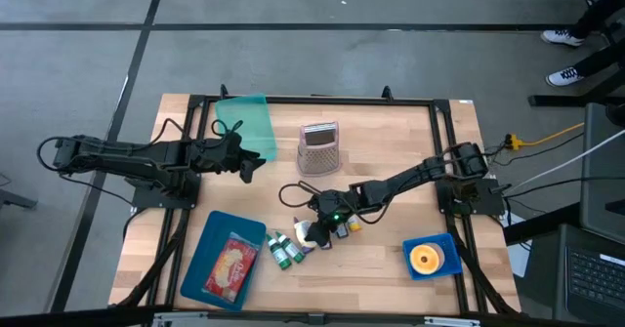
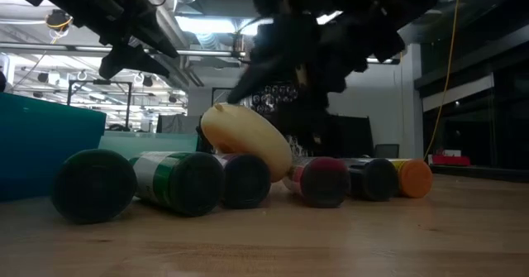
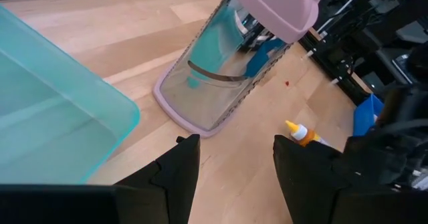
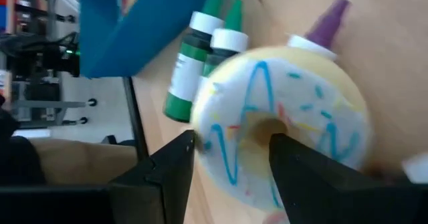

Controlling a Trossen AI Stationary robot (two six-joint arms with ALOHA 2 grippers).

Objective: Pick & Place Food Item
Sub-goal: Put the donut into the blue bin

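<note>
**Right gripper poised over an iced donut among food-colouring bottles**

The right gripper (image 1: 317, 231) is seen low over the middle of the wooden table (image 1: 391, 161), at a cluster of small bottles. Its fingers (image 4: 164, 174) are spread apart, and a white-iced donut (image 4: 281, 127) with blue zigzag icing and sprinkles is framed between them in the right wrist view; no grip on it is shown. In the low view the donut (image 2: 246, 138) is propped at a tilt against the lying bottles. Two green bottles (image 4: 197, 57) lie side by side just beside the donut, and a purple-capped bottle (image 4: 324, 23) lies behind it. Further bottles, among them a red-capped one (image 2: 324, 180) and an orange-capped one (image 2: 413, 178), are lined up along the table.

A blue tray (image 1: 200, 268) holding a packaged food item (image 1: 231, 265) is placed near the front left edge. A small blue dish (image 1: 449, 261) with an orange ring-shaped food item (image 1: 424, 259) is set at the front right.

The left gripper (image 1: 246, 161) is held above the table on the left, jaws open and empty, beside a translucent teal bin (image 1: 244, 122). A metal grater with a pink rim and handle (image 3: 214, 83) is standing ahead of it.
</note>
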